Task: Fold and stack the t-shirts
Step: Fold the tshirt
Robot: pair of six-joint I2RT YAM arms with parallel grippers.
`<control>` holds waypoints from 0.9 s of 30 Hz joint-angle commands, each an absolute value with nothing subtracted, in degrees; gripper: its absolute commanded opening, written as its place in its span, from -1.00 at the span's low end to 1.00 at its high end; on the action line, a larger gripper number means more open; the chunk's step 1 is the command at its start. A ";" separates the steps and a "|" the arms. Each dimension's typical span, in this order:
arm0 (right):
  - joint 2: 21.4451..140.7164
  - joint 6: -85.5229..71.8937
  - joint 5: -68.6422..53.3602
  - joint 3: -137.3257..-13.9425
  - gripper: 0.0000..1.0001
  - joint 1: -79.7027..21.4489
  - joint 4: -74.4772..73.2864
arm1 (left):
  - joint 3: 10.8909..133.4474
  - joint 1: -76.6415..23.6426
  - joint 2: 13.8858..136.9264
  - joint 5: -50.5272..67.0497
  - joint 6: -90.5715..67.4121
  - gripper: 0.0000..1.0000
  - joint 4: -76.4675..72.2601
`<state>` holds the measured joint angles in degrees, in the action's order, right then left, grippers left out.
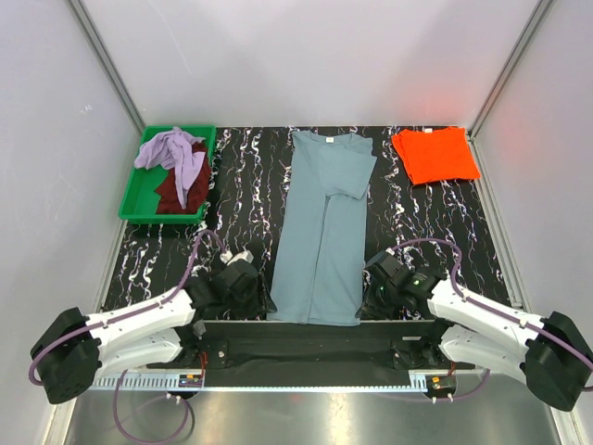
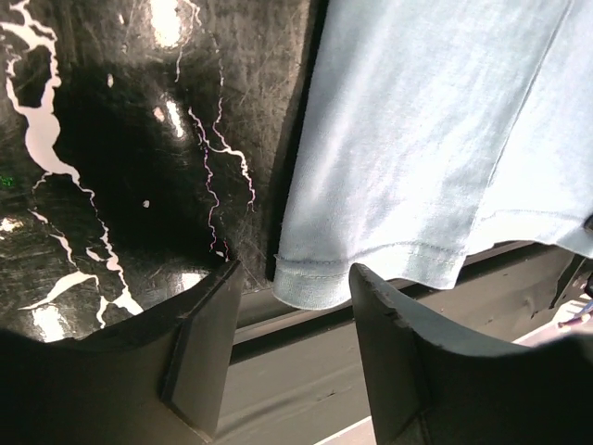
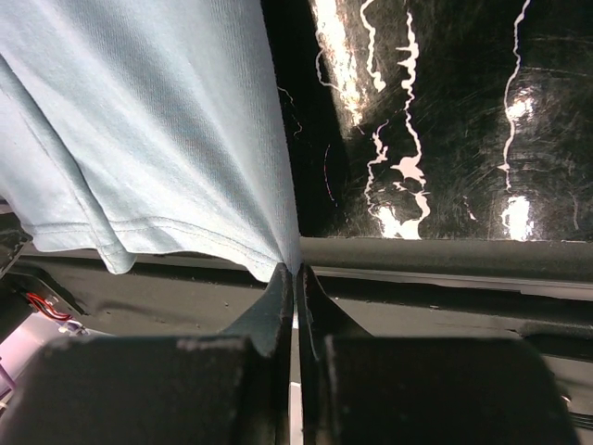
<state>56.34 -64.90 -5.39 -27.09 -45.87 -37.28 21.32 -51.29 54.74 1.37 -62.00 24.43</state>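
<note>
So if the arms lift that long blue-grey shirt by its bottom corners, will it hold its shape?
Probably not. The blue-grey t-shirt looks thin and floppy, its hem gathering to a point where the right gripper pinches one corner. Being such thin cloth, it is likely light, and would probably sag in the middle if lifted by its corners.

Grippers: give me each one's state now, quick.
Left gripper: open, straddling a hem corner of the blue-grey t-shirt, not clamped.
Right gripper: shut on that shirt's other hem corner.
</note>
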 commanded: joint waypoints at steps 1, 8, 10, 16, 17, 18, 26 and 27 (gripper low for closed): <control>54.67 -65.39 -3.95 -27.25 -1.00 -46.49 -39.02 | 20.04 -51.59 55.55 0.27 -63.63 0.11 27.77; 54.40 -65.39 -3.69 -26.98 -1.00 -46.50 -39.02 | 19.60 -51.59 51.07 -2.02 -64.86 -0.02 30.06; 54.49 -65.48 -3.87 -26.98 -1.00 -46.49 -38.85 | 19.16 -51.59 51.32 -1.59 -64.86 -0.05 29.71; 55.11 -65.39 -4.13 -27.16 -1.00 -46.49 -38.15 | 17.76 -51.59 53.61 1.93 -63.46 -0.07 24.18; 55.11 -65.39 -4.22 -27.25 -1.00 -46.49 -38.06 | 17.58 -51.59 54.40 2.11 -63.37 -0.10 23.21; 55.19 -65.39 -4.22 -27.25 -1.00 -46.49 -38.06 | 17.49 -51.59 54.75 2.28 -63.20 -0.11 22.86; 54.49 -65.74 -3.87 -27.60 -1.00 -46.49 -39.11 | 17.75 -51.59 57.13 2.90 -61.96 -0.50 22.84; 54.41 -65.83 -3.61 -27.68 -1.00 -46.49 -39.37 | 17.84 -51.59 56.61 2.73 -62.05 -0.60 23.37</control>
